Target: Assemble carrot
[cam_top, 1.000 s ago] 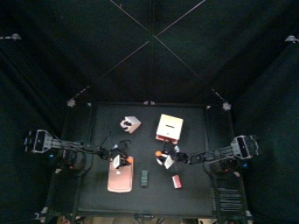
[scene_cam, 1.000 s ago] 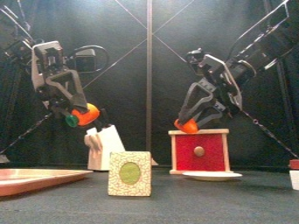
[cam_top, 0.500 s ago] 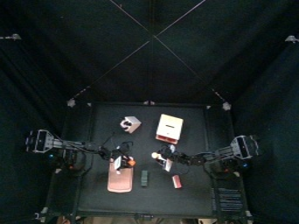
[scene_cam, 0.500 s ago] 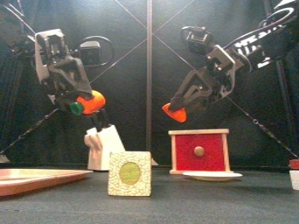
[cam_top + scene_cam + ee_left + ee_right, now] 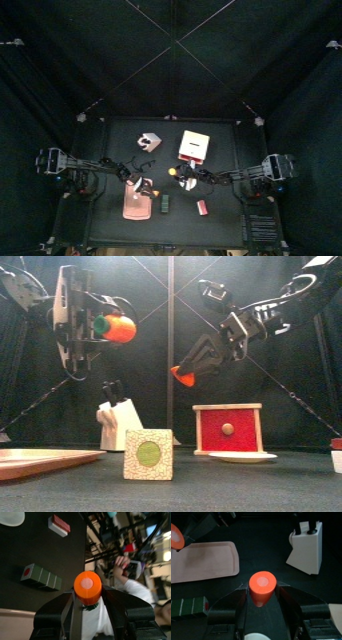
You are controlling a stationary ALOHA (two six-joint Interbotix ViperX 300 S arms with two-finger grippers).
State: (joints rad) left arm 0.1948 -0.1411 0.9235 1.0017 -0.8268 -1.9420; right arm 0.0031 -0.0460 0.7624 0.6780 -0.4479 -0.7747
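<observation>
Far below the left hand, the pink tray (image 5: 47,459) lies on the tabletop (image 5: 267,488), the white knife block (image 5: 118,424) behind it. Below the right hand stands the red box (image 5: 227,429) behind a white plate (image 5: 243,457).

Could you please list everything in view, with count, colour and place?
carrot pieces: 2, orange, one in each tool, held high over the table: left piece, right piece
board: 1, pale pink, table's front left
knife block: 1, white, behind the long block
long block: 1, green, lying at front middle
red box: 1, red front, behind a white plate
person: 1, past the curtains, in the left wrist view
left tool: black, shut on a piece
right tool: black, shut on a piece
</observation>
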